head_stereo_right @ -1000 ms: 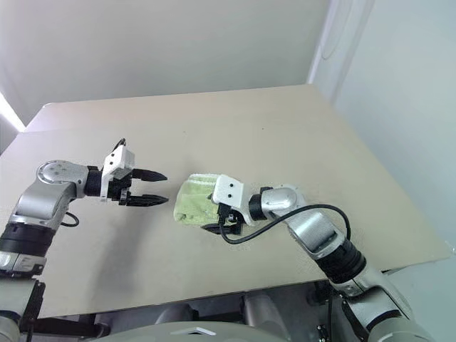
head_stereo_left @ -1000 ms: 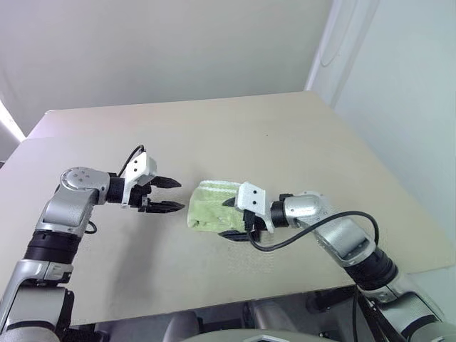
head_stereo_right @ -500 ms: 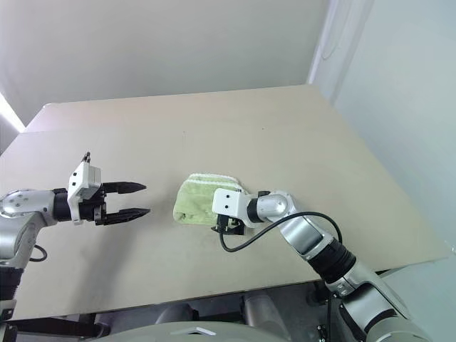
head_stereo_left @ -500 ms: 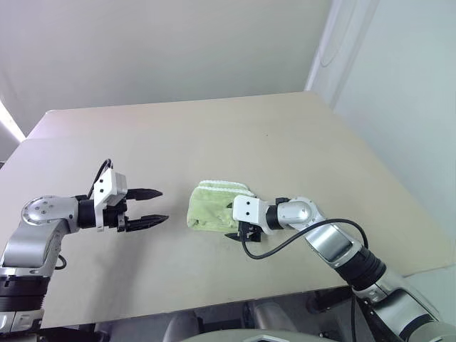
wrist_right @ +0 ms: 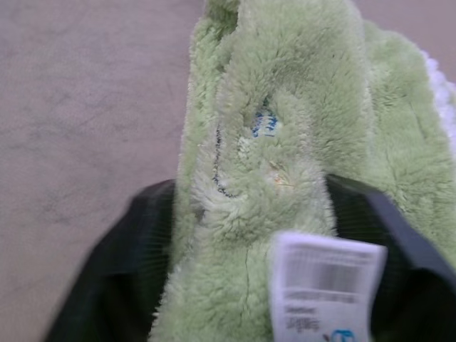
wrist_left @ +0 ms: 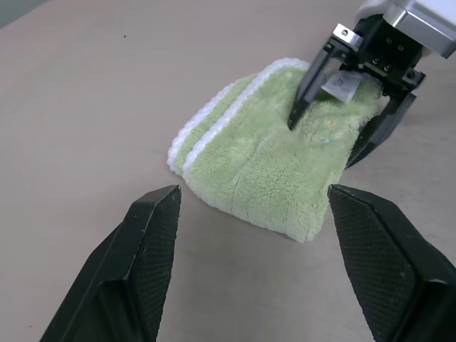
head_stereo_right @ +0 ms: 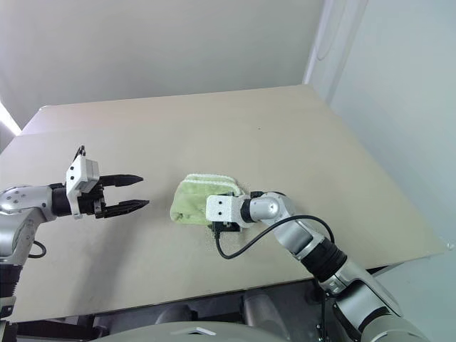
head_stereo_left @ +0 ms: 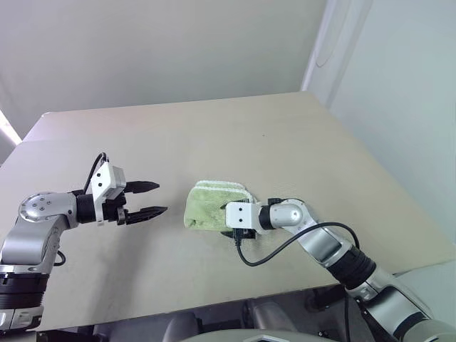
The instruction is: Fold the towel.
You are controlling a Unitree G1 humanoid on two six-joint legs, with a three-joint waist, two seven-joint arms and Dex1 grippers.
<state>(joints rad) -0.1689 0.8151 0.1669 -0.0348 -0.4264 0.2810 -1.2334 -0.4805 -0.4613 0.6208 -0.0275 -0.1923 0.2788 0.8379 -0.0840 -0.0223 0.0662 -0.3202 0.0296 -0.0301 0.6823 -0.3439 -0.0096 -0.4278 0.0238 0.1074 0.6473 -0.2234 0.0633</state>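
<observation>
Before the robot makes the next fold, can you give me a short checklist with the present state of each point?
1. Right claw astride the towel, one finger on top, one off its edge: ok.
2. Right claw firmly shut on the cloth: cannot tell.
3. Left claw open, apart from the towel: ok.
4. Towel already doubled, white edging stacked: ok.
5. White tag sits between the right fingers and may be pinched: not ok.
6. Bare table around the towel for the fold: ok.
</observation>
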